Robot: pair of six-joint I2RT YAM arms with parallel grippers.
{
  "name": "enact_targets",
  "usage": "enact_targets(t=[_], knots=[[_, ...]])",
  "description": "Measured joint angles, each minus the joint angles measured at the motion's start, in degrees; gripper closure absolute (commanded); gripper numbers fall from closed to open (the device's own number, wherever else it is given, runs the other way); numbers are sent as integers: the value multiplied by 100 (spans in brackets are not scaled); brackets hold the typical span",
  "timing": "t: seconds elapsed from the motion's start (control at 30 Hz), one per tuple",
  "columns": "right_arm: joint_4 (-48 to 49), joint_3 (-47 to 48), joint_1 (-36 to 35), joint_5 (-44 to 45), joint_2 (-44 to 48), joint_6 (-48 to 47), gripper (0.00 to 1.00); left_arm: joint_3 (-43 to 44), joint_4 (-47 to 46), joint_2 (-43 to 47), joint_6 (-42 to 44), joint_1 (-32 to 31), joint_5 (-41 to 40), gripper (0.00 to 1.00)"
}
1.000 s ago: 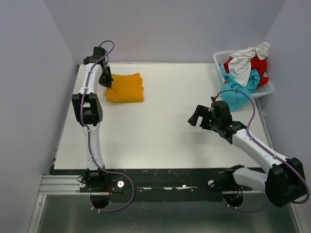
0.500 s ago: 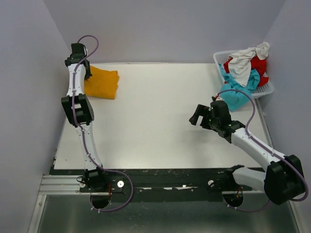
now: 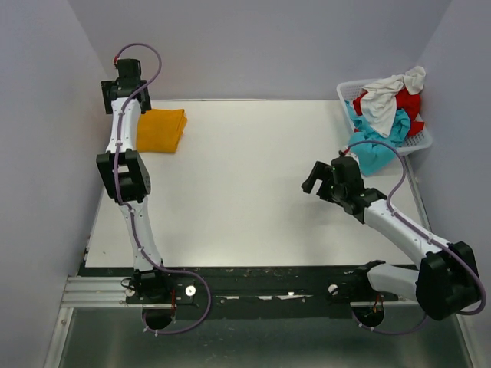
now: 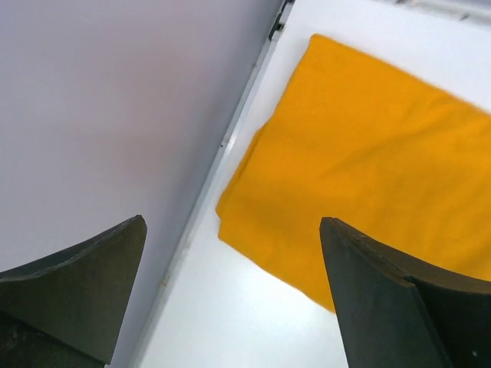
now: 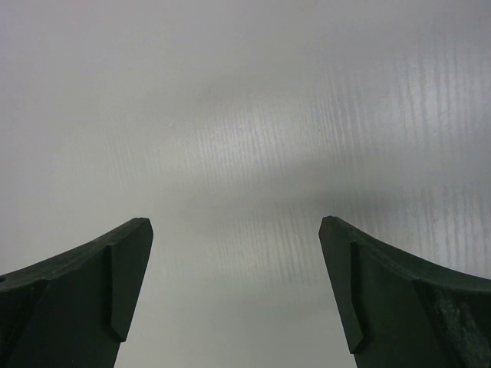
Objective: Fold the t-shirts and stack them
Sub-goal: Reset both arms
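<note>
While hovering by the side wall, found left gripper [image 4: 232,221] spread apart and empty, with folded mustard-orange t-shirt [image 3: 161,130] flat beneath, toward its right finger; judged parked there as stack base. Found right gripper [image 5: 234,222] likewise spread over bare table [image 3: 245,199], holding nothing. Noted turquoise t-shirt [image 3: 372,153], red t-shirt [image 3: 412,101] and white t-shirt [image 3: 382,106] heaped in basket [image 3: 420,142] beyond it, presumably awaiting pickup.

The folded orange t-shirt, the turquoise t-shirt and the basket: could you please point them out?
orange t-shirt [image 3: 161,130], top external view, middle of the folded cloth.
turquoise t-shirt [image 3: 372,158], top external view, its overhanging lower part.
basket [image 3: 344,90], top external view, left corner of its rim.
</note>
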State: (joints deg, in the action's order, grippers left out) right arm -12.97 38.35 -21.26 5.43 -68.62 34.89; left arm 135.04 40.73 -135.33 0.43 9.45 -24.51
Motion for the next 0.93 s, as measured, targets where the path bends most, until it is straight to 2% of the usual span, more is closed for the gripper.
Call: enact_targets(t=[0.1,0.2,0.27,0.3,0.37,0.43,0.5,0.6,0.7,0.83,0.93], knots=[[-111,94,0,304,337,136,0,-369,186,772,-581,-258,39,1],[-249,149,0,472,876,157,0,-1491,133,2275,-1421,-590,601,2],[-363,151,0,481,1298,109,0,-3029,-369,3871,-2046,-837,1276,1],[-428,151,0,494,1517,101,0,-3486,-485,4417,-2192,-929,1416,2],[-522,133,0,557,1971,90,0,-5112,-1104,5960,-2583,-1327,1657,1],[-579,20,0,647,2411,76,0,-6452,-1434,7226,-2887,-1950,1716,2],[-671,-177,0,767,2811,63,0,-7643,-1703,8124,-3202,-2734,1910,1],[-723,-533,0,949,3244,66,0,-8950,-1753,8695,-3545,-3373,1904,2],[-723,-857,0,1056,3569,63,0,-9711,-1108,8900,-3759,-3799,1683,2],[-719,-1178,0,1187,3845,66,0,-9868,-531,9586,-4046,-4044,1067,1],[-686,-1307,0,1248,4006,63,0,-9976,-544,10135,-4098,-4142,927,1]])
